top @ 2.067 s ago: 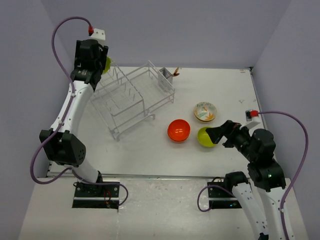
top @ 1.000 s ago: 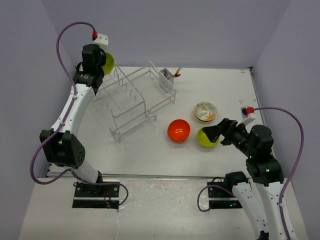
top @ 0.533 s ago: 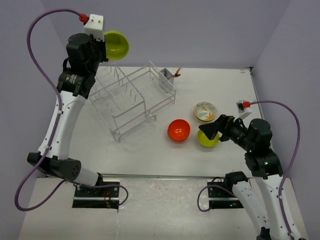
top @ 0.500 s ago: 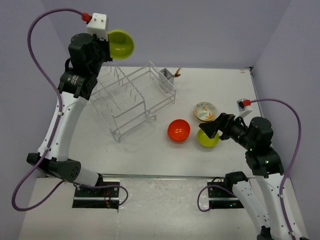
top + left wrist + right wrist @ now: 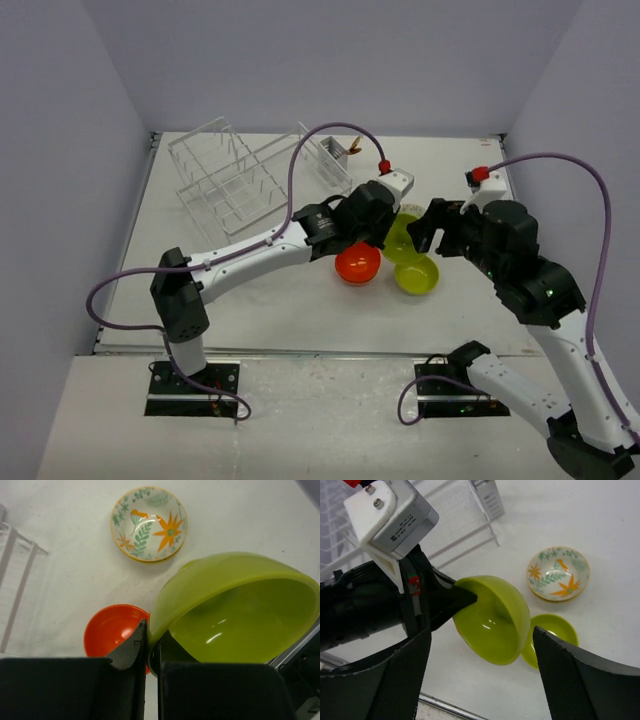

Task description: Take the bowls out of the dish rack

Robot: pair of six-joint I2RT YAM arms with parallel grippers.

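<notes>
My left gripper (image 5: 148, 641) is shut on the rim of a lime-green bowl (image 5: 235, 610), held tilted in the air just right of an orange bowl (image 5: 357, 262). A second lime-green bowl (image 5: 417, 275) sits on the table below it, and a cream bowl (image 5: 558, 573) with leaves and flowers stands behind. My right gripper (image 5: 482, 667) is open, its two fingers wide on either side of the held bowl (image 5: 492, 620) without touching it. The white wire dish rack (image 5: 245, 175) stands at the far left with no bowl showing in it.
A small grey cutlery basket (image 5: 335, 160) hangs on the rack's right end. The left arm (image 5: 260, 250) stretches across the table's middle. Purple walls close in the left, back and right sides.
The left arm has swung from above the rack down to the middle right, carrying the lime-green bowl. The right gripper has risen a little. The rack has stayed in place.
</notes>
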